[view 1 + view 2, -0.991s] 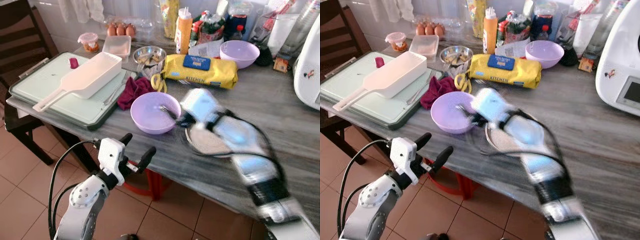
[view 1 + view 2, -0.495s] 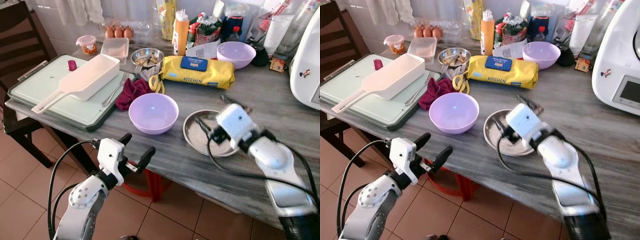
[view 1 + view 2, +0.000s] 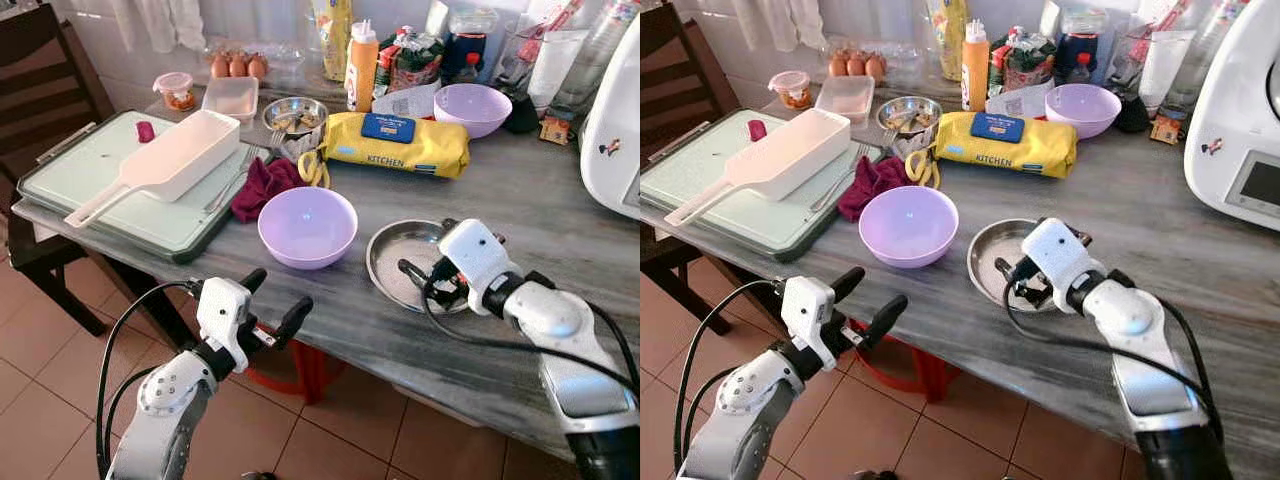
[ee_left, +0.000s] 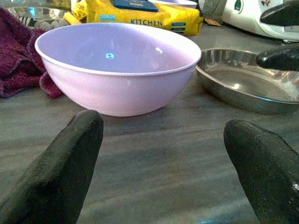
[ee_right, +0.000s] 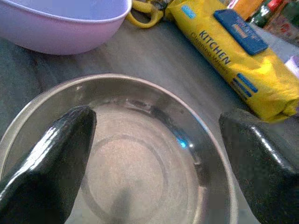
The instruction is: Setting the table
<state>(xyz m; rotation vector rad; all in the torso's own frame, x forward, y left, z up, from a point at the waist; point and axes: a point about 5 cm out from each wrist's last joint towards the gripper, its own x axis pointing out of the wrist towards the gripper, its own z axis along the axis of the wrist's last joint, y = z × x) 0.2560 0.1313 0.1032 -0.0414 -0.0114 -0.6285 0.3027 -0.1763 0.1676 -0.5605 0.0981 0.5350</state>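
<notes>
Right gripper (image 3: pixel 428 282) (fingers spread) hovers over steel plate (image 3: pixel 392 262).

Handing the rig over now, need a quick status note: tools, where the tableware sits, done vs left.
Right tool: open, empty, low over the steel plate.
Left tool: open, empty, off the table edge, facing the near purple bowl.
Bowl and plate sit side by side near the front edge of the table; second purple bowl at the back among the groceries.
Done: one bowl and plate laid.
Left: probably the second bowl, and the fork by the tray.
</notes>
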